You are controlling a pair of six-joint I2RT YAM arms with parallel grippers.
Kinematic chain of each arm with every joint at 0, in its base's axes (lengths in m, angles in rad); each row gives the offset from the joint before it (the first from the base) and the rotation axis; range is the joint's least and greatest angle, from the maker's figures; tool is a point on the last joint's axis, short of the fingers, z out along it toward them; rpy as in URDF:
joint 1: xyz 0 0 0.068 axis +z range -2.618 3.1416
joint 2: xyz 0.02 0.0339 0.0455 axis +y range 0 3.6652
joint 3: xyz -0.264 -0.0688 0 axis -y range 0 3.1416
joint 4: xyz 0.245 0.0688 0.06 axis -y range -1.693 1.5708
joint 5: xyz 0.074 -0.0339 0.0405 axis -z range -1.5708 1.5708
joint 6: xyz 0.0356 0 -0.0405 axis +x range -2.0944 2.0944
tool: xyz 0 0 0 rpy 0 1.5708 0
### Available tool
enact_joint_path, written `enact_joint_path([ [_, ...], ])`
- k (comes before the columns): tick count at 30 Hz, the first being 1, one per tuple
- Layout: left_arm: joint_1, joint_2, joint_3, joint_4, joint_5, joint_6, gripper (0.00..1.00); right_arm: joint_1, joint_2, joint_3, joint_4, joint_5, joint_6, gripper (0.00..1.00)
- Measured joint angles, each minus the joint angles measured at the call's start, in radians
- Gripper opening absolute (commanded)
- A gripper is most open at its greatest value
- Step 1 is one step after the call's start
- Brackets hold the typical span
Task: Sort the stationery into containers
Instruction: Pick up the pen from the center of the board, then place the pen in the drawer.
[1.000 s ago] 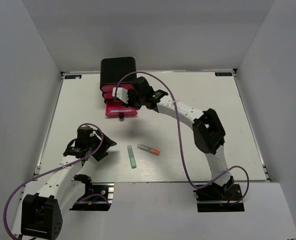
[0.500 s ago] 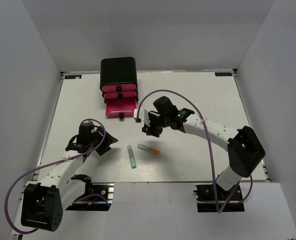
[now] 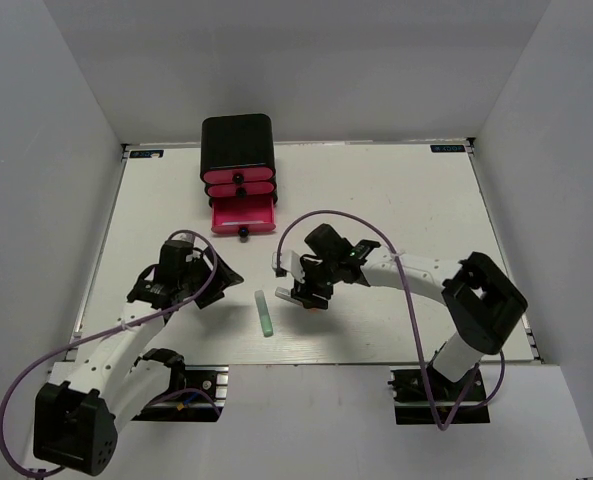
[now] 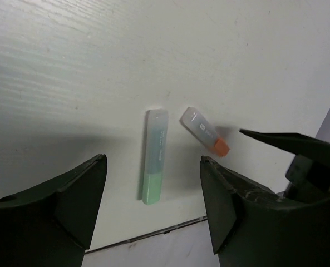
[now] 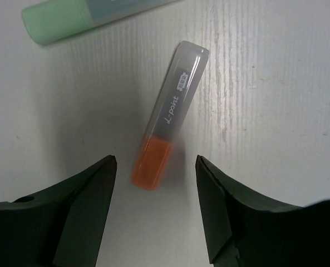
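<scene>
Two sticks lie loose on the white table (image 3: 426, 220), low and a little left of centre in the overhead view: a green stick (image 3: 264, 313) and, just to its right and not touching it, a grey stick (image 5: 173, 125) with an orange tip. We read the step in hand as the pick of the grey stick. The right gripper (image 5: 156, 162) hangs over it with its jaws spread wide and holding nothing. In the right wrist view the orange end sits between the two dark fingers low in the frame, while the grey body runs up and slightly right, nearly square to the closing line. We cannot tell whether the fingertips have reached the table. The left gripper (image 4: 153, 164) is likewise released and empty, and its wrist view shows the green stick upright at centre, the grey one to its upper right. In the upper left of the overhead view stands the black cabinet (image 3: 237, 140), its bottom drawer (image 3: 244, 216) pulled out toward the arms, while the two upper drawers (image 3: 256, 177) look shut. Only these two pieces show outside the cabinet, so we judge the sorting well along but unfinished. The next move calls for coming down around the grey stick, ideally shifted toward its middle rather than the orange end, pinching across its narrow width, then lifting and carrying it up and left to the open drawer without nudging the green stick nearby.
</scene>
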Motion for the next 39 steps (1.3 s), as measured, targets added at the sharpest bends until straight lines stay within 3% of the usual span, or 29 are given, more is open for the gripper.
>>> enact_joint_path([
  [6, -0.032, -0.087, 0.0, -0.084, -0.018, 0.003, 0.79, 0.021, 0.111, 0.004, 0.009, 0.02, 0.021, 0.66],
  [10, -0.048, -0.097, 0.002, -0.115, -0.027, 0.002, 0.79, 0.034, 0.133, 0.017, 0.039, 0.038, 0.036, 0.54],
  [14, -0.071, -0.065, 0.022, -0.134, -0.042, 0.0, 0.79, 0.037, 0.148, 0.023, 0.058, 0.052, 0.046, 0.21],
  [15, -0.079, -0.049, 0.031, -0.135, -0.046, -0.001, 0.79, 0.037, 0.148, 0.023, 0.059, 0.051, 0.047, 0.09],
  [17, -0.095, -0.019, 0.046, -0.135, -0.055, -0.001, 0.79, 0.036, 0.148, 0.026, 0.057, 0.051, 0.048, 0.0],
  [23, -0.154, 0.064, 0.065, -0.136, -0.079, -0.012, 0.79, 0.022, 0.148, 0.122, 0.02, 0.076, 0.005, 0.0],
  [31, -0.24, 0.168, 0.093, -0.172, -0.128, -0.034, 0.8, -0.037, 0.255, 0.537, 0.049, 0.114, -0.126, 0.0],
  [39, -0.298, 0.195, 0.132, -0.18, -0.181, -0.055, 0.8, -0.049, 0.518, 0.817, 0.071, 0.159, -0.254, 0.0],
])
